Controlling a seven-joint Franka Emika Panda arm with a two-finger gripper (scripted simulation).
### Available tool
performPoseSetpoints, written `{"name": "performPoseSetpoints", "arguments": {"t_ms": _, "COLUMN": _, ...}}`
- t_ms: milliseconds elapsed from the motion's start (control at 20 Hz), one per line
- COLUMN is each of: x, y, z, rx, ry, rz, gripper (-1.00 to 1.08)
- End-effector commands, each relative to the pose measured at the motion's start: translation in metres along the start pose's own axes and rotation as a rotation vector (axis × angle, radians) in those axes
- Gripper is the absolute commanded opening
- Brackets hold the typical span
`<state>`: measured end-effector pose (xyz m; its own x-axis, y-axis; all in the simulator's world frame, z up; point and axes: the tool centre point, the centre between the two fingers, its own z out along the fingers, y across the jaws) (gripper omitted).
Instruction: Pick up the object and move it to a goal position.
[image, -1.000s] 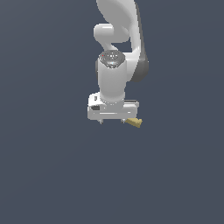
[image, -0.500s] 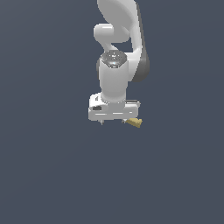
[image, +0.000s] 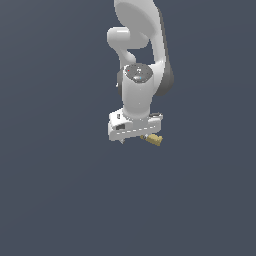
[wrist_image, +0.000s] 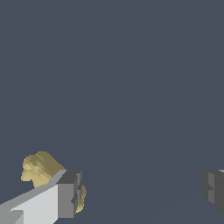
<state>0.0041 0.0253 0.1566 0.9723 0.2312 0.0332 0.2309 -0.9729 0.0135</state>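
a flat dark slate-grey background fills both views, with no edge or seam to place a surface. the white panda arm (image: 142, 60) hangs from the top of the exterior view, its upper part cut off. the gripper (image: 134, 139) is spread wide, holding nothing; in the wrist view one fingertip (wrist_image: 70, 194) partly hides the tan-yellow object (image: 154, 139), which lies just outside it, not between the fingers. the other finger is cropped at the frame edge.
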Motion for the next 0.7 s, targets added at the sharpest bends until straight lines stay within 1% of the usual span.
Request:
{"name": "performPoseSetpoints", "arguments": {"t_ms": 0, "x": -0.005, "y": -0.010, "z": 0.008, "rx": -0.001, "ry": -0.004, "rz": -0.069, "gripper": 1.00}}
{"name": "performPoseSetpoints", "arguments": {"t_ms": 650, "x": -0.044, "y": -0.079, "z": 0.058, "rx": 0.009, "ry": -0.022, "rz": -0.555, "gripper": 1.00}}
